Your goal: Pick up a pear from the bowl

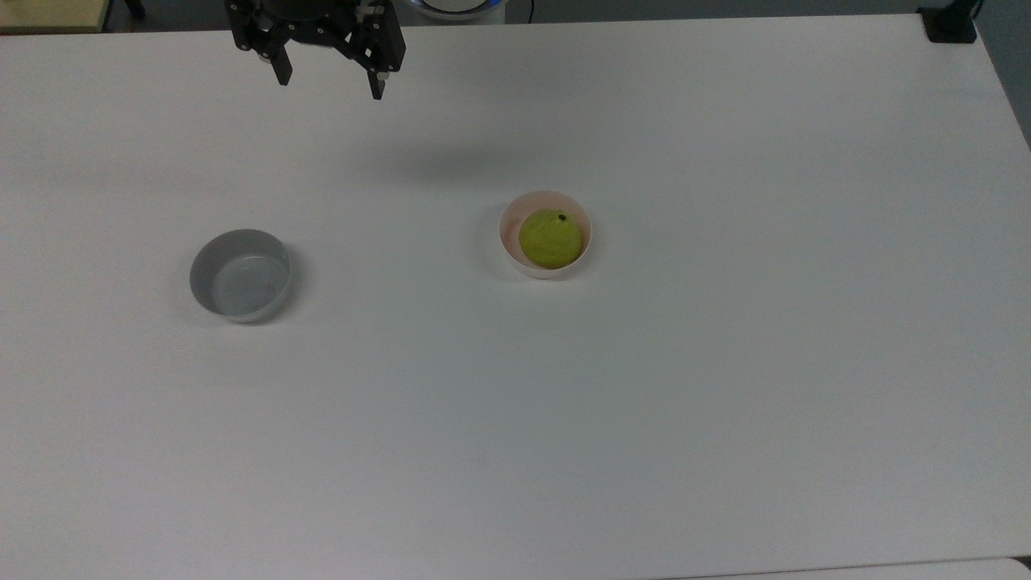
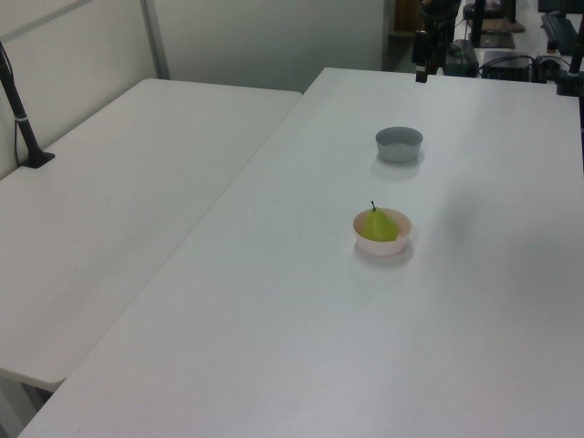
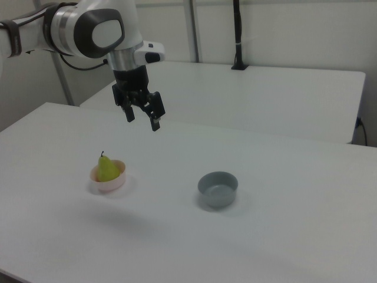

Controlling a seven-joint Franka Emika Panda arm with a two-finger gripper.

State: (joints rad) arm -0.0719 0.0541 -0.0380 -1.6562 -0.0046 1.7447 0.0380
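A yellow-green pear point(image 1: 550, 238) with a dark stem stands upright in the pale pink bowl point(image 1: 509, 242) near the table's middle. The same pear point(image 2: 380, 225) and pink bowl point(image 2: 383, 246) appear in the left view, and the pear point(image 3: 106, 168) in its bowl point(image 3: 109, 184) shows in the right view. My gripper point(image 1: 330, 87) hangs open high above the table, near the far edge in the top view, well to the upper left of the bowl. In the right view the gripper point(image 3: 142, 120) is up and to the right of the pear, holding nothing.
An empty grey bowl point(image 1: 240, 275) sits at the top view's left, also seen as the grey bowl point(image 3: 218, 189) in the right view. A second white table point(image 2: 119, 182) adjoins at the left view's left. A black post point(image 3: 238, 35) stands behind.
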